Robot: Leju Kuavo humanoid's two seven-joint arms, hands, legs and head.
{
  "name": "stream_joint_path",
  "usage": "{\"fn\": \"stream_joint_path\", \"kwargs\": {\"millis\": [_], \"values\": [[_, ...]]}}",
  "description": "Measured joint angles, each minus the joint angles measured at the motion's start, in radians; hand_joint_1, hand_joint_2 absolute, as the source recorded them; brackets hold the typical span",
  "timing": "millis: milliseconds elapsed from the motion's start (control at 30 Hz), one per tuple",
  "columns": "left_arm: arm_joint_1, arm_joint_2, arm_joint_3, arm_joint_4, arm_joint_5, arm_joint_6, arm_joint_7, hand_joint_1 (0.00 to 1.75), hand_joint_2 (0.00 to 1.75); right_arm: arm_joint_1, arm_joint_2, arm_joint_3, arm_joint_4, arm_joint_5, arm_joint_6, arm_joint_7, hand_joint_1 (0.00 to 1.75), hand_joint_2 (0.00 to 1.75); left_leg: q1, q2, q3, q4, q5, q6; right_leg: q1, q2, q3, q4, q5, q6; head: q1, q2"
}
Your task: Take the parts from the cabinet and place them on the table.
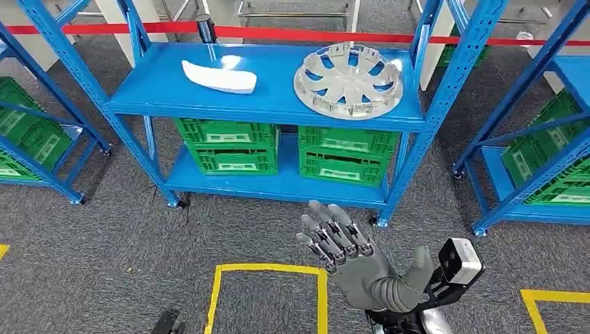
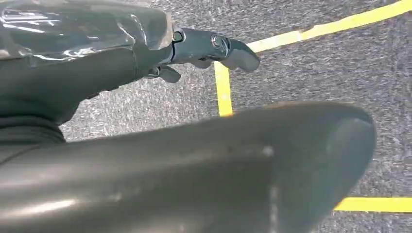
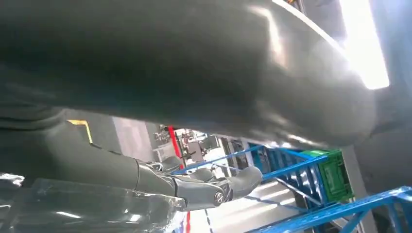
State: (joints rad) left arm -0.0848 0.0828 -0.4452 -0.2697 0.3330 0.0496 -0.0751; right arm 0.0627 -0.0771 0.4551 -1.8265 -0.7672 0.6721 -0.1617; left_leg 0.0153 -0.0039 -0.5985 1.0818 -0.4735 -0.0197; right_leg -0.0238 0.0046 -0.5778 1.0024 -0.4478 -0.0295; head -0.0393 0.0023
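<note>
silver spoked wheel cover point(image 1: 348, 80) | white curved part point(image 1: 220, 76) | right hand point(image 1: 348, 252) spread, empty

You've got no readable txt here; white labels on the green crates point(image 1: 235, 147) are too small.

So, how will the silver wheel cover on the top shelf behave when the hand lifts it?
The wheel cover looks thin and full of cut-outs, so probably light for its size. It lies flat, so it should slide, not roll. Its wide round shape may tilt if the open right hand grips one edge.
</note>
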Motion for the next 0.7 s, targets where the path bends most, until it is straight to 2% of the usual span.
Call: {"fn": "stream_joint_path", "kwargs": {"millis": [33,67,167,200,233,267,300,333,367,400,433,500,533,567,600,667,700], "values": [[-0.001,0.000,0.000,0.000,0.000,0.000,-0.002,0.00,0.00,-0.001,0.003,0.000,-0.004,0.000,0.001,0.000,0.00,0.00,-0.001,0.002,0.038,-0.078,0.015,0.005,0.000,0.000,0.001,-0.001,0.000,0.001,0.001,0.000],[-0.003,0.000,0.000,0.000,0.000,0.000,-0.002,0.00,0.00,-0.002,0.005,-0.001,-0.006,0.000,0.001,0.000,0.00,0.00,-0.008,0.001,0.042,-0.087,0.005,0.009,0.009,0.000,-0.003,0.001,0.000,0.008,0.001,0.000],[0.000,0.000,0.000,0.000,0.001,0.000,-0.003,0.00,0.00,-0.006,0.010,0.000,-0.009,0.003,0.002,0.000,0.00,0.00,-0.015,0.000,0.035,-0.085,0.007,0.027,0.003,-0.001,-0.003,-0.007,0.005,0.027,0.001,0.000],[-0.001,0.000,0.000,0.000,0.000,0.000,-0.004,0.00,0.00,-0.009,0.011,0.000,-0.011,0.003,0.003,0.000,0.00,0.00,-0.013,0.000,0.049,-0.101,0.019,0.038,0.006,-0.001,-0.002,-0.008,0.006,0.034,0.001,0.000],[-0.001,-0.001,0.000,0.000,0.000,0.000,-0.005,0.00,0.00,-0.012,0.010,-0.001,-0.011,0.003,0.004,0.000,0.00,0.00,-0.008,0.001,0.055,-0.111,0.026,0.043,0.003,-0.002,-0.015,0.011,-0.005,0.033,0.004,0.000],[-0.002,-0.002,-0.001,0.000,0.000,0.000,-0.006,0.00,0.00,-0.017,0.010,-0.001,-0.011,0.003,0.007,0.000,0.00,0.00,-0.007,0.001,0.054,-0.113,0.029,0.050,0.004,-0.001,-0.037,0.064,-0.036,0.026,0.006,0.000],[-0.002,-0.002,-0.001,0.000,0.000,0.000,-0.007,0.00,0.00,-0.018,0.010,-0.002,-0.011,0.003,0.008,0.000,0.00,0.00,-0.008,0.001,0.053,-0.113,0.029,0.051,0.004,-0.001,-0.071,0.136,-0.068,0.022,0.006,0.000],[-0.001,-0.002,-0.002,0.000,0.000,0.000,-0.008,0.00,0.00,-0.016,0.010,-0.003,-0.011,0.003,0.009,0.000,0.00,0.00,-0.010,0.001,0.052,-0.113,0.028,0.052,0.004,-0.001,-0.119,0.236,-0.105,0.019,0.006,0.000],[-0.001,-0.002,-0.004,0.000,0.000,0.000,-0.008,0.00,0.00,-0.016,0.009,-0.003,-0.011,0.003,0.010,0.000,0.00,0.00,-0.012,0.001,0.050,-0.112,0.028,0.053,0.004,-0.001,-0.152,0.304,-0.124,0.022,0.006,0.000],[0.000,-0.002,-0.005,0.000,0.000,0.000,-0.008,0.00,0.00,-0.016,0.008,-0.004,-0.011,0.003,0.010,0.000,0.00,0.00,-0.013,0.001,0.051,-0.112,0.027,0.054,0.004,-0.001,-0.165,0.325,-0.123,0.028,0.006,0.000],[0.000,-0.002,-0.005,0.000,0.000,0.000,-0.008,0.00,0.00,-0.017,0.008,-0.004,-0.011,0.003,0.010,0.000,0.00,0.00,-0.014,-0.001,0.053,-0.112,0.026,0.053,0.003,-0.001,-0.150,0.292,-0.104,0.036,0.006,0.000],[0.000,-0.003,-0.006,0.000,0.000,0.000,-0.009,0.00,0.00,-0.018,0.008,-0.004,-0.011,0.003,0.011,0.000,0.00,0.00,-0.013,-0.005,0.057,-0.107,0.021,0.050,0.002,-0.002,-0.068,0.126,-0.038,0.052,0.006,0.000],[0.000,-0.005,-0.006,0.000,0.000,0.000,-0.009,0.00,0.00,-0.020,0.008,-0.004,-0.011,0.003,0.012,0.001,0.00,0.00,-0.014,-0.006,0.058,-0.101,0.015,0.045,0.002,-0.002,-0.017,0.027,-0.006,0.054,0.006,0.000],[0.000,-0.005,-0.006,0.000,0.000,0.000,-0.010,0.00,0.00,-0.022,0.008,-0.003,-0.011,0.005,0.012,0.002,0.00,0.00,-0.019,-0.007,0.055,-0.095,0.010,0.038,0.006,-0.002,-0.007,0.008,-0.009,0.038,0.005,0.000],[0.000,-0.005,-0.006,0.000,0.000,0.000,-0.011,0.00,0.00,-0.022,0.010,-0.003,-0.013,0.006,0.013,0.003,0.00,0.00,-0.022,-0.007,0.052,-0.091,0.006,0.034,0.006,-0.002,-0.002,-0.002,-0.005,0.031,0.005,0.000],[0.001,-0.005,-0.006,0.000,0.000,0.000,-0.013,0.00,0.00,-0.024,0.011,-0.003,-0.014,0.007,0.014,0.003,0.00,0.00,-0.019,-0.007,0.053,-0.094,0.005,0.028,0.011,-0.001,-0.005,0.002,-0.006,0.019,0.005,0.000],[0.000,-0.005,-0.006,0.000,0.000,0.000,-0.013,0.00,0.00,-0.025,0.012,-0.003,-0.014,0.007,0.015,0.003,0.00,0.00,-0.018,-0.007,0.054,-0.093,0.001,0.023,0.007,-0.001,-0.001,-0.001,-0.006,0.013,0.005,0.000]]}}
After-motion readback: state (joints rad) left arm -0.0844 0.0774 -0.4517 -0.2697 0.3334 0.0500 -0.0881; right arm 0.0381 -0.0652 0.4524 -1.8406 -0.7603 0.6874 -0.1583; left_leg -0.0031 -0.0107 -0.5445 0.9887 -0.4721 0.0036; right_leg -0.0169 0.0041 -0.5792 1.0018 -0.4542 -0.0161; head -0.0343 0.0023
